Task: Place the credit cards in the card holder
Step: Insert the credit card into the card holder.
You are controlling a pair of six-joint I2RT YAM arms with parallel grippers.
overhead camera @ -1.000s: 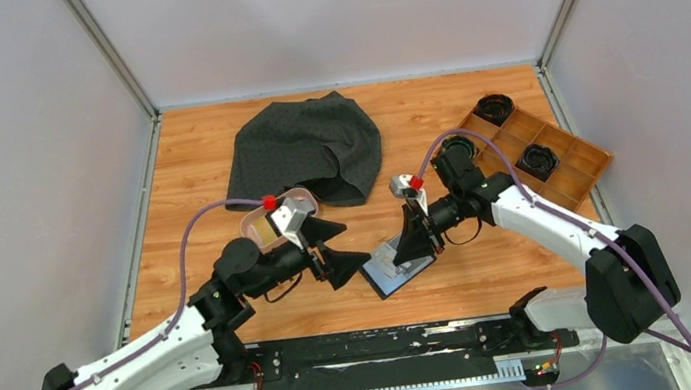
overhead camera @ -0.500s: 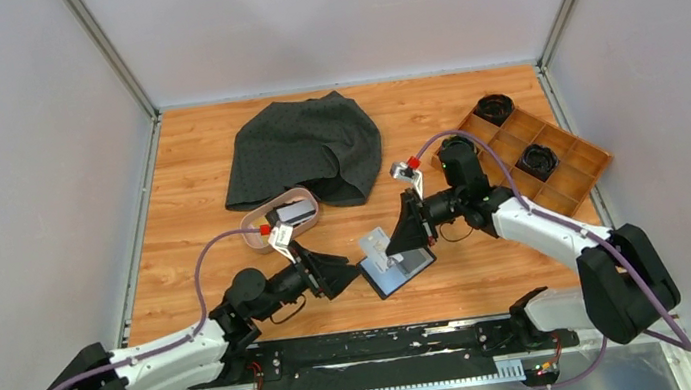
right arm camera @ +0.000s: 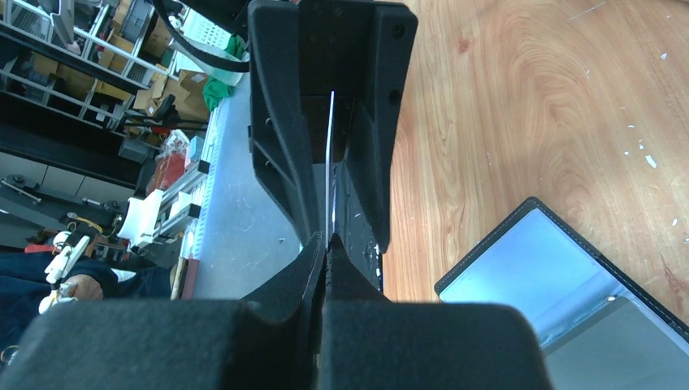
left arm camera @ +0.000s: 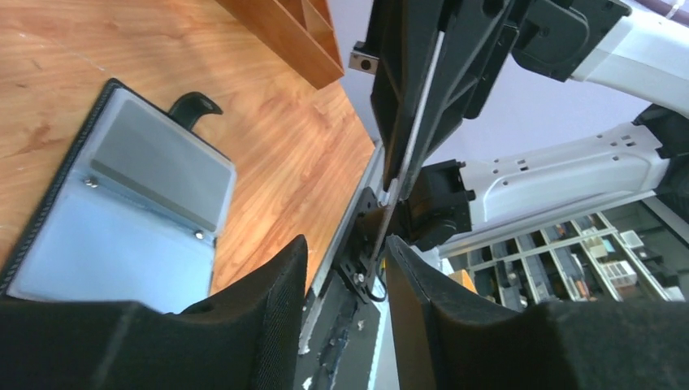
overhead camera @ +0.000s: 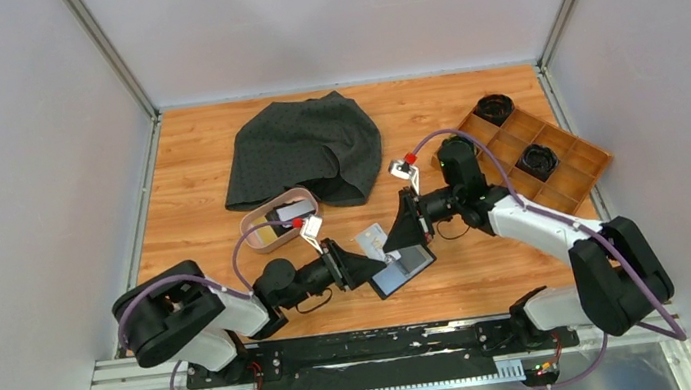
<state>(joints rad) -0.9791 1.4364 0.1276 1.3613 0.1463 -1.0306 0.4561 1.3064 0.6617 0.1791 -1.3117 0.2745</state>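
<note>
Two white robot arms meet over the middle of a light wooden tabletop (overhead camera: 188, 175). The right arm's black fingers (right arm camera: 325, 260) are pressed fully together on one end of a thin, pale rectangular plastic card (overhead camera: 374, 243), holding it on edge in the air. The left arm's black fingers (overhead camera: 363, 269) face them from the other side, partly open. They straddle the card's free end, one finger on each side, with a narrow gap visible between each finger and the card, so they are around it and not clamped on it. Just below and beside this meeting point, a small black leather-like bifold card holder (overhead camera: 404, 268) lies open flat on the tabletop, its greyish-blue pockets facing up. Its closing tab sticks out at the far edge. To the left, a shallow pink oval dish (overhead camera: 248, 233) holds a yellowish-tan card (overhead camera: 272, 230) and a grey card (overhead camera: 295, 210). A crumpled dark grey cloth (overhead camera: 305, 150) lies behind the dish, its edge touching it. A long wooden compartment tray (overhead camera: 576, 175) sits at the far right.
</note>
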